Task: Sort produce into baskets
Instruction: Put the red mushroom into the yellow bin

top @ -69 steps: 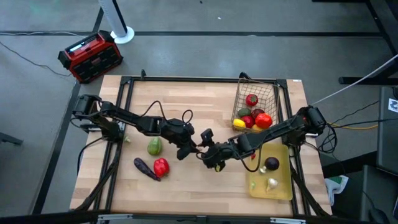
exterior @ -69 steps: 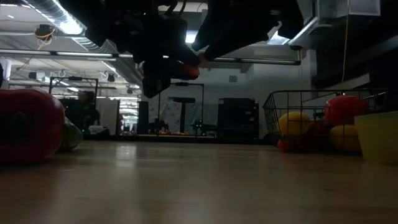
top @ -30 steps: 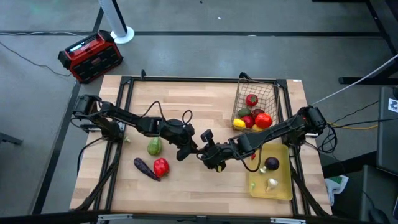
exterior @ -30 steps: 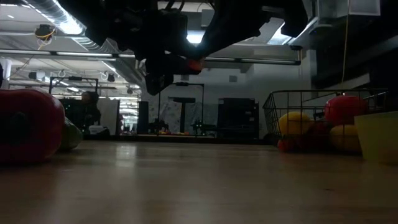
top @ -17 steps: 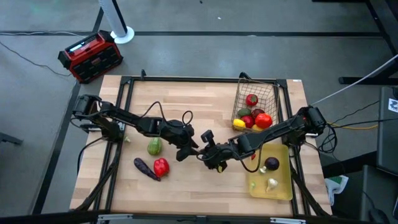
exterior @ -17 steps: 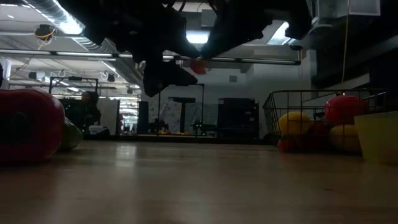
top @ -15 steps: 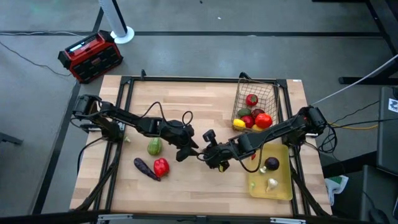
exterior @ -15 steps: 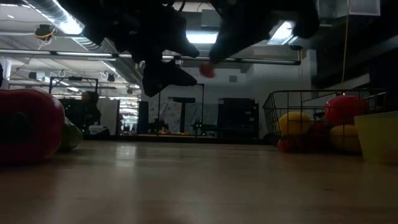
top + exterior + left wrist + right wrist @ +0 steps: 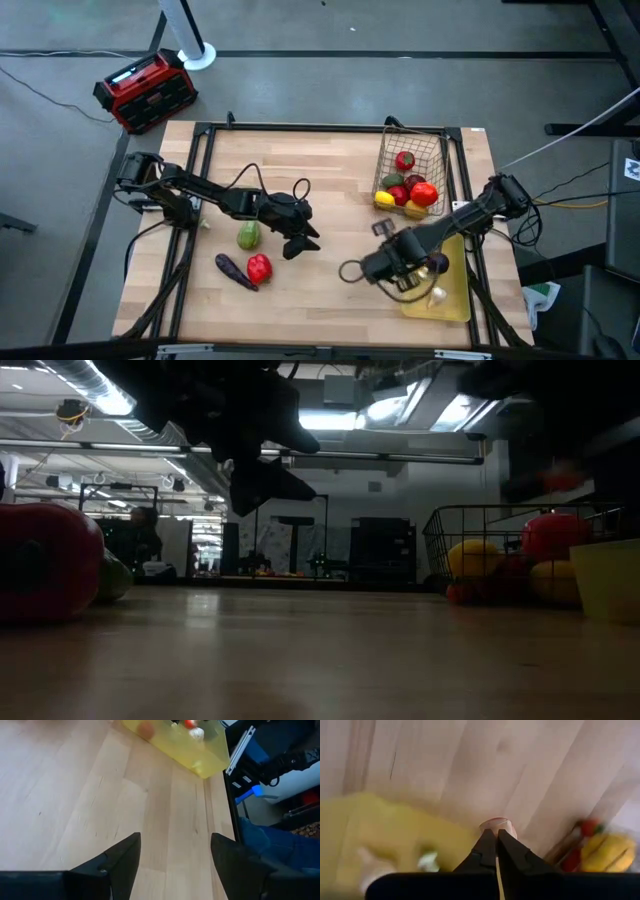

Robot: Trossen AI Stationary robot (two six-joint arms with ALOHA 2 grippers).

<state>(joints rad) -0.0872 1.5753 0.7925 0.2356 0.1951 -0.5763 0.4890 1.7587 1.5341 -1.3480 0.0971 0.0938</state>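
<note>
My right gripper [image 9: 496, 834] points down over the wood just left of the yellow tray [image 9: 455, 300], shut on a small red piece of produce [image 9: 496, 824]; the piece also shows as a red blur [image 9: 560, 478] in the low view. My left gripper [image 9: 175, 852] hovers open at mid-table [image 9: 306, 241], nothing between its fingers. The wire basket [image 9: 432, 150] at the far right holds red apples, a lemon and more. A dark eggplant [image 9: 437, 263] and garlic [image 9: 437, 295] lie in the tray. A green piece [image 9: 248, 236], a red pepper [image 9: 259, 268] and a purple eggplant [image 9: 232, 270] rest on the table. My right gripper pinches the small red piece between its two fingers, right at their tips; only its pale red end [image 9: 495, 822] shows past them. The fingers come from above, pointing down. The piece is lifted well clear of the table.
A red-and-black box [image 9: 145, 90] stands on the floor beyond the far left corner. Bare wood lies between the loose produce at the left and the tray. A cable loop [image 9: 350, 271] hangs beside the right arm.
My left gripper has opened and let go of the small red piece, staying in place. My right gripper, shut on that piece, has swung toward the table's right edge and the yellow tray, tipping over until it points down.
</note>
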